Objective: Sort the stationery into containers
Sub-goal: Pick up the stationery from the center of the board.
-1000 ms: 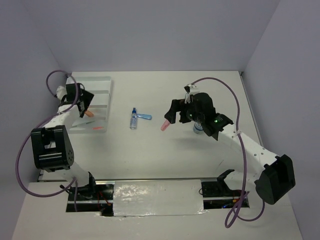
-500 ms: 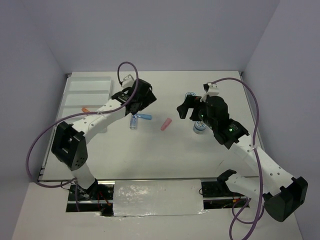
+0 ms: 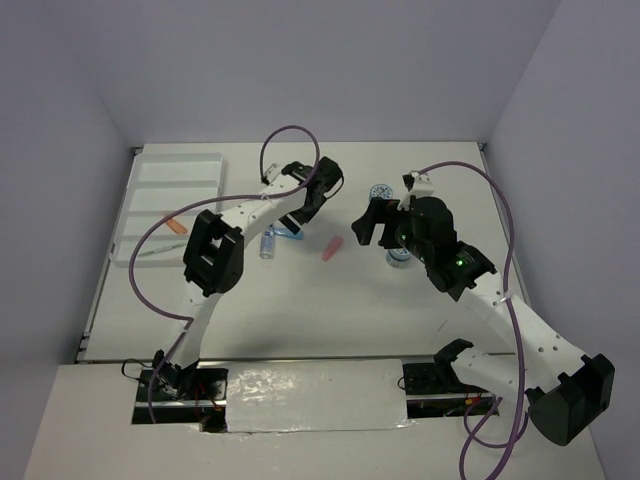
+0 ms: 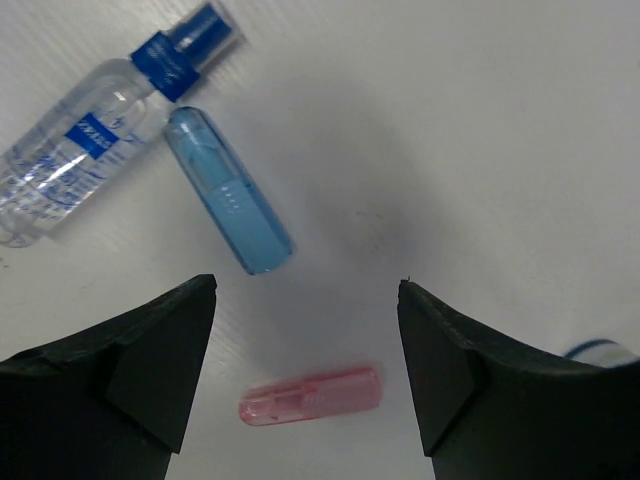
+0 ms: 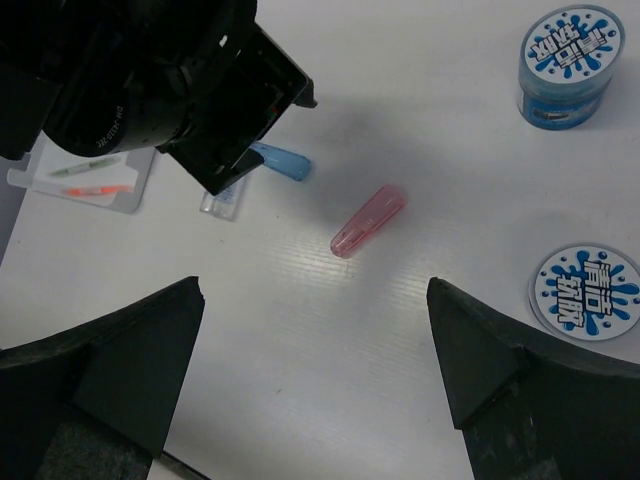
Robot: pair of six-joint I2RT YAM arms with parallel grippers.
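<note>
Start at the left claw (image 4: 305, 295). Its jaws stand wide and hold nothing. It hangs over the middle of the table (image 3: 300, 320).

In the left wrist view, the pink piece (image 4: 310, 395) lies flat on the table in the gap between the jaws, and neither jaw touches it. Beyond it lies the blue piece (image 4: 228, 190). Beside that is the bottle (image 4: 95, 135), on its side with its blue cap close to one end of the blue piece. You cannot tell whether the two touch.

Next, check the right claw (image 5: 315, 290). Its jaws are also spread wide and empty. It is held above the table, to the right of the pink piece.

Two tubs stand to the right of the pink piece. The far tub (image 5: 571, 50) stands on its flat face, well apart from the near tub (image 5: 587, 292).

The tray (image 3: 170, 170) sits at the far left of the table. The orange piece (image 3: 177, 227) lies inside it, and the pen (image 3: 150, 252) lies along its near edge.
</note>
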